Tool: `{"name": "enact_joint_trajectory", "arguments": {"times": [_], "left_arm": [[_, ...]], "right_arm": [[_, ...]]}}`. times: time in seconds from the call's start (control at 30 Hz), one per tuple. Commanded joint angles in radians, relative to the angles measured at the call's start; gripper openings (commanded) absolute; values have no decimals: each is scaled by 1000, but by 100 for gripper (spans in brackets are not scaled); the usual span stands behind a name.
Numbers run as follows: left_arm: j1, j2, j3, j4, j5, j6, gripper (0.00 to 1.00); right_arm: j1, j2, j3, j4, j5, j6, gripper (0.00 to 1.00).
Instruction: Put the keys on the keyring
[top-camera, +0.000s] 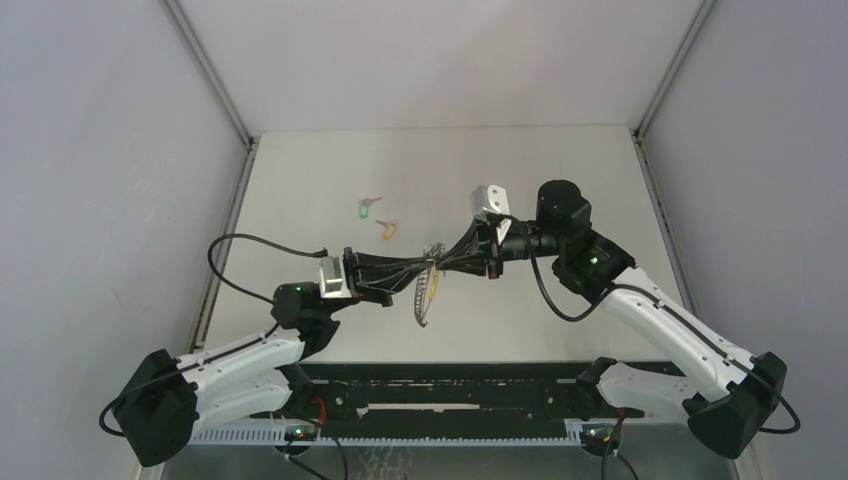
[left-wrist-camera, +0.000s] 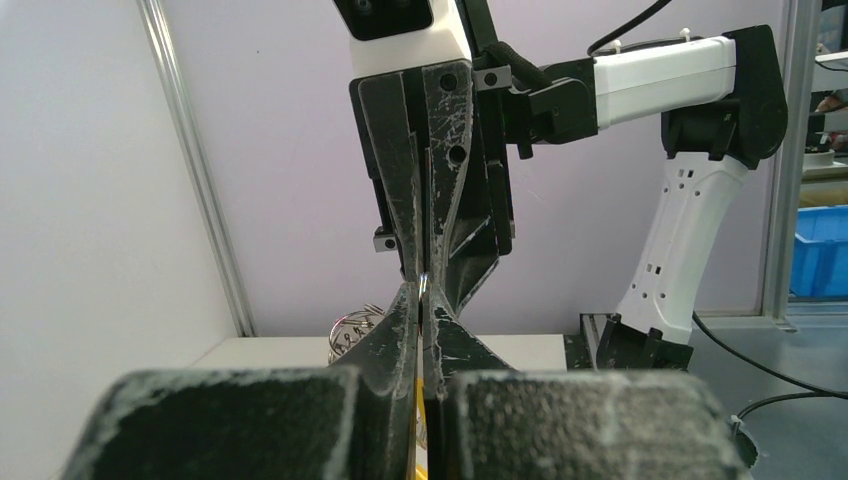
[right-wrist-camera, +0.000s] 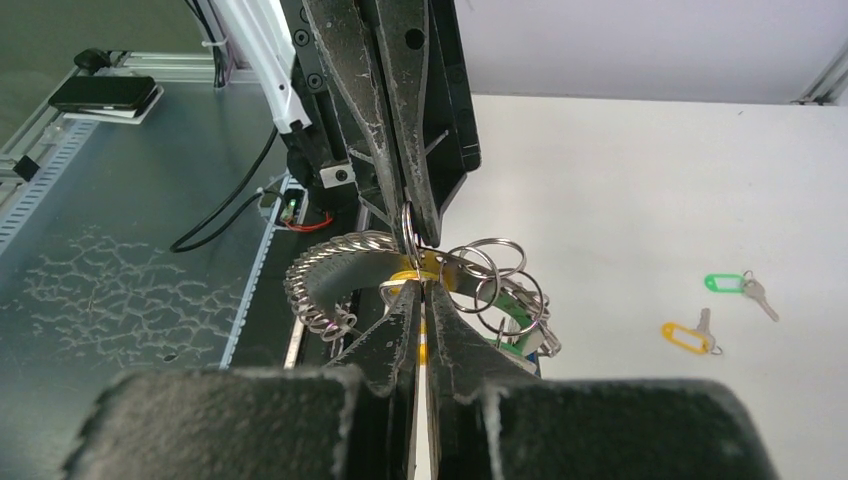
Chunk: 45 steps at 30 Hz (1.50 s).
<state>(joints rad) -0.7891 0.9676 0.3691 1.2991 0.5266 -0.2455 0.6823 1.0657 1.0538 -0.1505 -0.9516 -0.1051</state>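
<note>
Keyring (top-camera: 424, 300) hangs in the air where the two arms meet over the table (top-camera: 560, 170), its chain (right-wrist-camera: 335, 252) drooping in a curve and several split rings (right-wrist-camera: 497, 262) bunched at the top. The left gripper (right-wrist-camera: 410, 232) is closed on one of those rings, and the right gripper (right-wrist-camera: 420, 292), tip to tip with it, is pinched tight on the keyring at its yellow tag (right-wrist-camera: 405, 268). A green key (top-camera: 368, 208) and an orange key (top-camera: 388, 229) lie near each other on the table farther back, well apart from the keyring.
</note>
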Motion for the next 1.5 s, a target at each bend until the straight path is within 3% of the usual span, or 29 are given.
{"name": "enact_joint_trajectory", "arguments": {"times": [0.0,0.17,0.47,0.7,1.1,1.47], "left_arm": [[3,-27,33,109,-43,-18,0],[3,-10,35,134,-39,-34,0],[3,-20,21,138,-38,-34,0],[3,-11,32,138,-11,-47,0],[4,-1,52,139,19,-64,0],[3,5,56,139,12,-64,0]], "right_arm": [[37,23,3,33,33,2,0],[70,17,3,79,82,4,0],[37,-68,3,-45,116,-130,23],[21,-114,3,-5,89,-159,31],[47,-49,3,144,13,-136,30],[64,-4,3,158,-62,-134,17]]}}
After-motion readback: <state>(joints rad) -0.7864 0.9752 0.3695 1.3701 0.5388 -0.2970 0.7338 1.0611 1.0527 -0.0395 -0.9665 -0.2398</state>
